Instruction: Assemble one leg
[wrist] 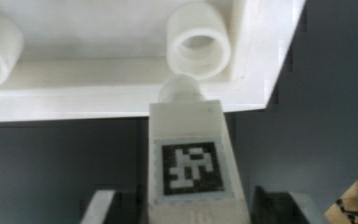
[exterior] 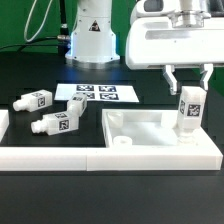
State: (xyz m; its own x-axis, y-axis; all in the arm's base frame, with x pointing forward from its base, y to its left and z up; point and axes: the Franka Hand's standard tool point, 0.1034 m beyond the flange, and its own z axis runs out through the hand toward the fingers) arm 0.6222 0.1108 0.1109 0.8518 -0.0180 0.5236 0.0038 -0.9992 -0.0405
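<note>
One leg (exterior: 189, 108), pinched upright in the pincer (exterior: 188, 88) over the panel's (exterior: 140, 128) right corner, could jam if its stub (wrist: 181, 90) misses the hole (wrist: 201, 44).

Bright even light, soft blur, whites glaring, faint shadows

White tagged leg (exterior: 189, 108) (wrist: 195, 150), upright, stub down, at panel corner
</note>
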